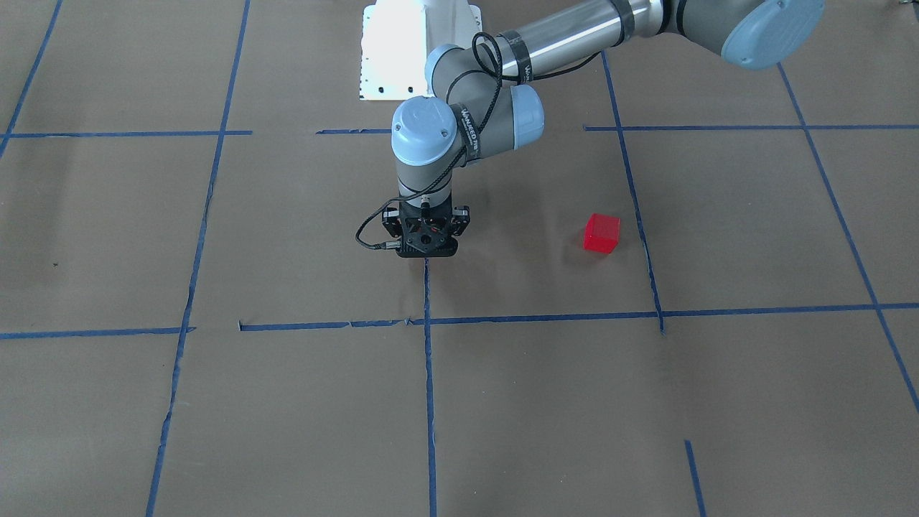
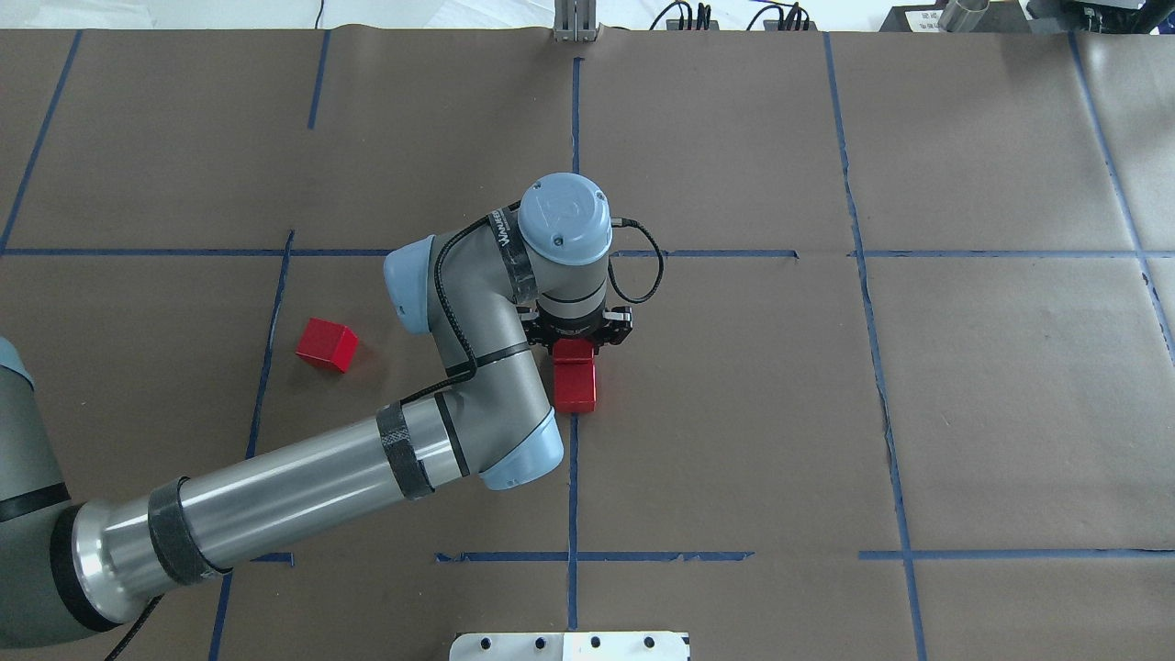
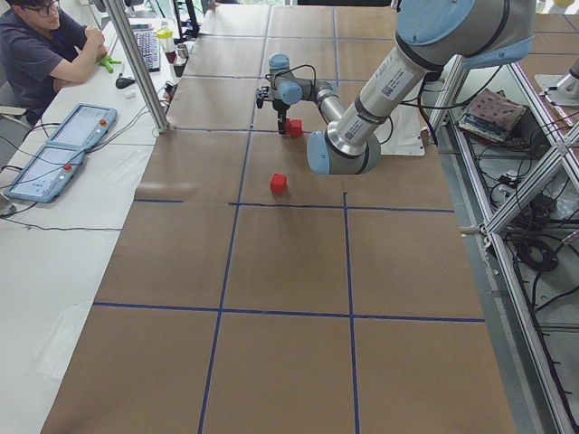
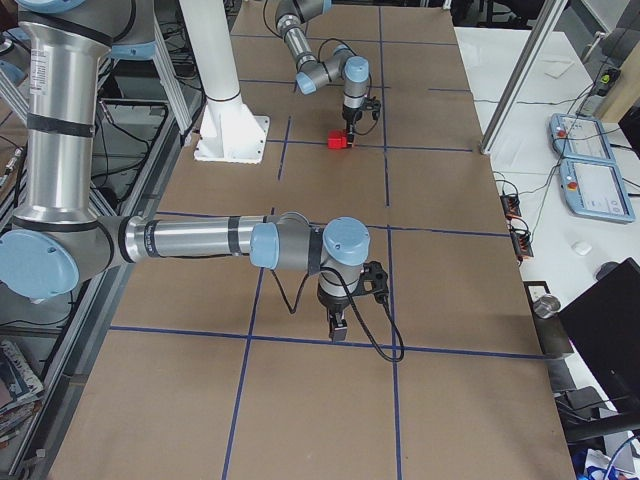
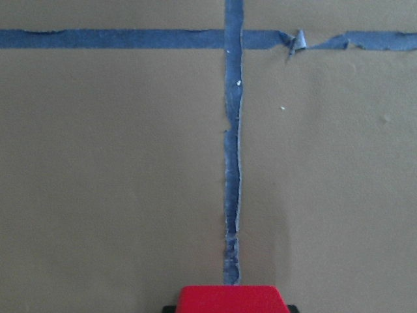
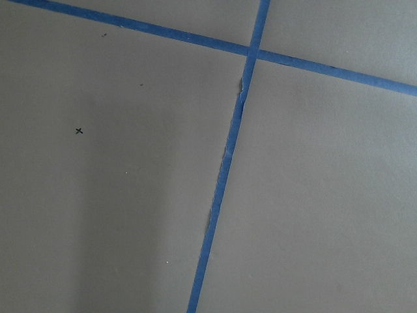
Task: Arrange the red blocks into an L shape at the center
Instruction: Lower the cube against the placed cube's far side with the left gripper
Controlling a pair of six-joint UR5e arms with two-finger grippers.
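Overhead exterior: left gripper (image 2: 576,343) clamps a red block (image 2: 571,354) on the center (image 2: 643,386) blue tape line (image 2: 573,477), touching a second block (image 2: 576,395). The third block (image 2: 326,345) sits well apart. For the right gripper (image 4: 338,330) I cannot tell.

Two red blocks (image 2: 576,390) sit touching, end to end, right on the blue tape line (image 2: 572,477) at the center (image 2: 698,367), while the third red cube (image 2: 326,344) lies alone, slightly turned, well off left.

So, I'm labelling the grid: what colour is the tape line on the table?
The tape line is blue, clearest in the left wrist view.
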